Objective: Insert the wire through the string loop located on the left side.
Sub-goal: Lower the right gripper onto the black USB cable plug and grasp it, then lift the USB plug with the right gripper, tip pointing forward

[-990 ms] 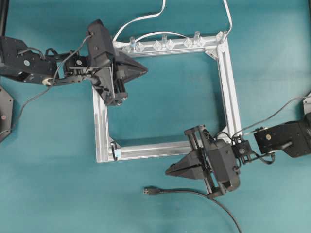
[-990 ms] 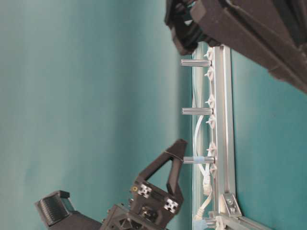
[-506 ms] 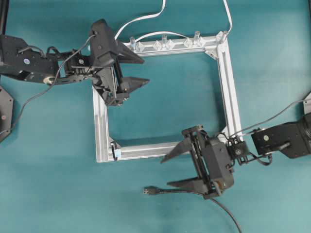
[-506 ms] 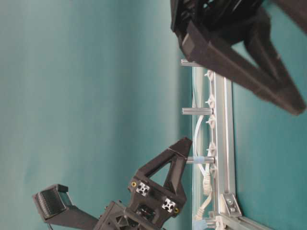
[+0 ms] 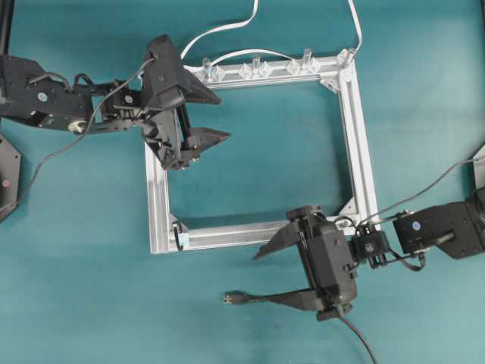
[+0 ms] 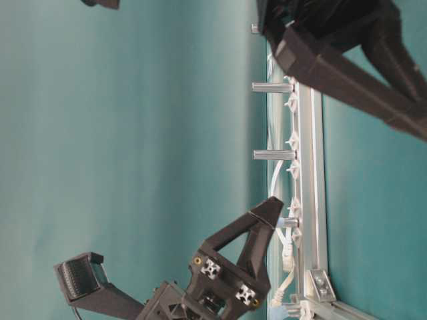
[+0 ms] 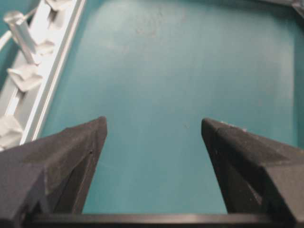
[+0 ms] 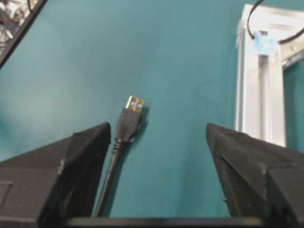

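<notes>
A square frame of silver aluminium rails (image 5: 362,144) lies flat on a teal table (image 5: 424,83). Along its top rail stand small clear plastic clips (image 5: 246,72) and short upright posts (image 5: 307,54). Two white cables (image 5: 220,30) run from that rail off the top edge of the overhead view. A diagonal brace (image 5: 331,81) fills the frame's top-right corner.

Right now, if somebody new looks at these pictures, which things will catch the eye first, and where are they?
First comes the square metal frame in the middle of the green table. The left claw hangs open over the frame's upper left corner, and the right claw stands open just below its lower bar. In front of the frame lies the black wire, its plug just beyond the right claw's fingertips, not gripped.
</notes>
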Action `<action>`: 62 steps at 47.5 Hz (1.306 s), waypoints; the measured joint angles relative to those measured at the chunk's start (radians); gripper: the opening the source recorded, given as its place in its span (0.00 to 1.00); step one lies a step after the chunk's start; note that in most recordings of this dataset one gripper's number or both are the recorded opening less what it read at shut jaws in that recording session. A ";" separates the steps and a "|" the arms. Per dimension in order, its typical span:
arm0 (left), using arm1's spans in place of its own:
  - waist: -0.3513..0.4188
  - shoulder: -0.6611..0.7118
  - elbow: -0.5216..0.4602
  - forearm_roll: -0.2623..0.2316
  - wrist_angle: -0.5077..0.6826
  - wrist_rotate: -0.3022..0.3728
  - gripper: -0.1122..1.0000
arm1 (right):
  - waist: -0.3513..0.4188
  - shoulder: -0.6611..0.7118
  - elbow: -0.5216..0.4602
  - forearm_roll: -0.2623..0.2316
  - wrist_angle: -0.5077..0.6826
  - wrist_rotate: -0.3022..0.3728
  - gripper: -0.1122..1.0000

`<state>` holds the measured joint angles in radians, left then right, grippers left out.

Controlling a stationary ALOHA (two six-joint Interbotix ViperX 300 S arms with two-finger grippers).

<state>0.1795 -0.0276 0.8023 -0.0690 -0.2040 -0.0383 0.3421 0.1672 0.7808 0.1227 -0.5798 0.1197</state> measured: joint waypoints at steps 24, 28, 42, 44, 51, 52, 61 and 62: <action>-0.023 0.002 0.008 0.002 0.026 0.003 0.86 | 0.048 0.121 -0.084 0.120 0.040 -0.003 0.83; -0.023 0.000 0.015 0.002 0.028 0.003 0.86 | 0.048 0.132 -0.092 0.135 0.041 -0.003 0.83; -0.023 0.000 0.038 0.002 0.028 0.003 0.86 | 0.054 0.163 -0.126 0.141 0.091 -0.005 0.83; -0.023 0.000 0.041 0.002 0.026 0.003 0.86 | 0.055 0.169 -0.133 0.141 0.100 -0.005 0.83; -0.023 0.000 0.043 0.002 0.028 0.003 0.86 | 0.057 0.186 -0.150 0.141 0.121 -0.005 0.80; -0.023 0.000 0.044 0.002 0.028 0.003 0.86 | 0.057 0.187 -0.153 0.141 0.124 -0.005 0.79; -0.023 0.000 0.048 0.002 0.028 0.005 0.86 | 0.058 0.187 -0.156 0.152 0.152 -0.009 0.73; -0.023 0.000 0.048 0.002 0.028 0.005 0.86 | 0.058 0.189 -0.156 0.155 0.155 -0.008 0.73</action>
<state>0.1565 -0.0276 0.8498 -0.0675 -0.1764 -0.0337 0.4004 0.3559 0.6243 0.2777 -0.4249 0.1120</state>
